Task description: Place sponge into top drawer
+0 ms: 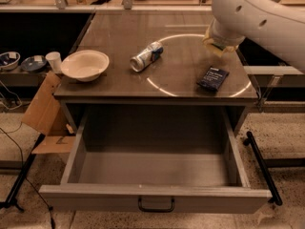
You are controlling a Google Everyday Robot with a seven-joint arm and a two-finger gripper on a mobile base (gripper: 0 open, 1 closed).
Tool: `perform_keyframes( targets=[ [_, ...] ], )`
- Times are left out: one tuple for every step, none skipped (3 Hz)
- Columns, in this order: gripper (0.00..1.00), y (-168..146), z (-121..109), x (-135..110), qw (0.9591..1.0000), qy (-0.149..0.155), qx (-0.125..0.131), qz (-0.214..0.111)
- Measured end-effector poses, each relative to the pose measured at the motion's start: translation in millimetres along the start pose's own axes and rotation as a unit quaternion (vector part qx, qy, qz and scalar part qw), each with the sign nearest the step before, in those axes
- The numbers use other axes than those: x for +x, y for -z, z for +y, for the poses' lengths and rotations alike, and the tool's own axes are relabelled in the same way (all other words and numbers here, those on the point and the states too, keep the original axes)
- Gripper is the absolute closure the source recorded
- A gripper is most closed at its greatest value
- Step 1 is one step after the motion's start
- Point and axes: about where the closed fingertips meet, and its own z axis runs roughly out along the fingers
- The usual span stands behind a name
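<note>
The gripper [218, 38] holds the sponge [213, 48] behind the open top drawer [95, 197].

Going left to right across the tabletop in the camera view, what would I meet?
White bowl → tipped-over can → dark blue packet. The claw holds the sponge above the tabletop just behind the packet, under the white arm, so neither gets its own place in the order.

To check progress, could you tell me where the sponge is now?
In the camera view the sponge is above the back right of the tabletop, behind the blue packet, held in the gripper under the white arm.
</note>
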Motion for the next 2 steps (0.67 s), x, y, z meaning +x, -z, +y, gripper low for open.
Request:
perform_keyframes(
  targets=[
    [1.00,51,-12,4,0.9993,0.002,-0.033,-0.019],
    [1.00,100,-24,16,0.9970,0.009,-0.069,-0.036]
  ],
)
